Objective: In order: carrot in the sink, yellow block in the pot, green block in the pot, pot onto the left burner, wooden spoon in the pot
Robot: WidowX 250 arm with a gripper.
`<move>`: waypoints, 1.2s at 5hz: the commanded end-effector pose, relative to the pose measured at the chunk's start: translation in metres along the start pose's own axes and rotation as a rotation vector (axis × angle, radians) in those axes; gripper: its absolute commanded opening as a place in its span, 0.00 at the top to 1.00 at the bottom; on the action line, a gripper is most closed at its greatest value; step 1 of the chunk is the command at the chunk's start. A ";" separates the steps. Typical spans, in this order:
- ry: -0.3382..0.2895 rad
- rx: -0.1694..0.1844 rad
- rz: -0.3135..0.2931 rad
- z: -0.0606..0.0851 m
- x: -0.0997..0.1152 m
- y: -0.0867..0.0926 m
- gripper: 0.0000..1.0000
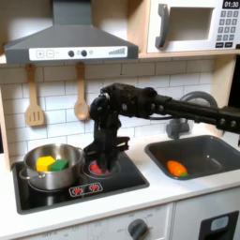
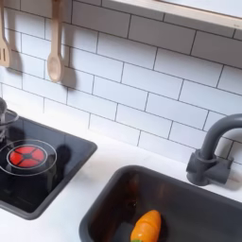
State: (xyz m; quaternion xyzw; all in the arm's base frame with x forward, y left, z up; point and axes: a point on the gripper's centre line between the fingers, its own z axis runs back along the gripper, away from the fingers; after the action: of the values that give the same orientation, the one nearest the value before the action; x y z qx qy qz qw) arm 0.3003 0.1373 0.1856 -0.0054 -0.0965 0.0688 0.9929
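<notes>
The arm bends down from three o'clock, its claw (image 1: 101,159) over the right burner (image 1: 100,168); I cannot tell its jaws. Blocks lie in the pot (image 1: 52,167), carrot (image 1: 176,169) in sink (image 1: 202,148).

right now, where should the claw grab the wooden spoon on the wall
Probably the straight handle of the wooden spoon, above its oval bowl. It hangs upright, bowl down, flat against the tiles beside the slotted spatula, so come straight at the wall from the front, jaws closing across the handle's narrow width.
</notes>
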 end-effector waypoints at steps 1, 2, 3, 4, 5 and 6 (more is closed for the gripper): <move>0.016 0.014 0.030 -0.012 -0.005 0.014 1.00; 0.000 0.021 0.030 -0.009 -0.002 0.016 1.00; 0.027 0.016 0.003 -0.022 -0.002 0.012 1.00; 0.026 0.019 -0.004 -0.028 -0.002 0.012 1.00; 0.035 0.024 -0.004 -0.032 -0.004 0.014 1.00; 0.056 0.022 -0.002 -0.043 -0.012 0.017 1.00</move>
State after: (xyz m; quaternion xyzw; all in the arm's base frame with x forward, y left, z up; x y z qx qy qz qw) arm 0.2955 0.1515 0.1385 0.0016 -0.0653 0.0671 0.9956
